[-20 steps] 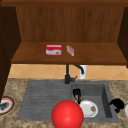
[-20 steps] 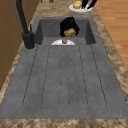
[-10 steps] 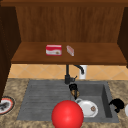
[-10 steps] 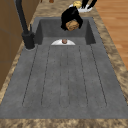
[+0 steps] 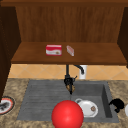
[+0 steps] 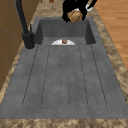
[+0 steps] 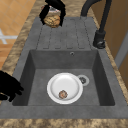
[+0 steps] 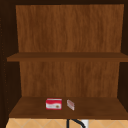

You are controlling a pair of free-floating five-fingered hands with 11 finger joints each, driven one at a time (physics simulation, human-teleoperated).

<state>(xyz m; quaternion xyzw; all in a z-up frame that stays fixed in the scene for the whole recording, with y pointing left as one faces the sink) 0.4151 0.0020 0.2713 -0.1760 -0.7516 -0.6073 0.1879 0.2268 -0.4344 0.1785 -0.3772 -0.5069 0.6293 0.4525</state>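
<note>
The left hand hung in the air above the sink, fingers curled around a brown bun. The right hand hovered at the sink's right edge, fingers curled and holding nothing. A white plate carrying a small brown morsel lay in the basin.

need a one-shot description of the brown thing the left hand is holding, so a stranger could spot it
Start at the grey sink and its black faucet. Just in front of the faucet base, the left hand hangs in the air above the draining board, curled round a round brown cookie. It is far bigger than the small brown bit on the white plate in the basin.
</note>
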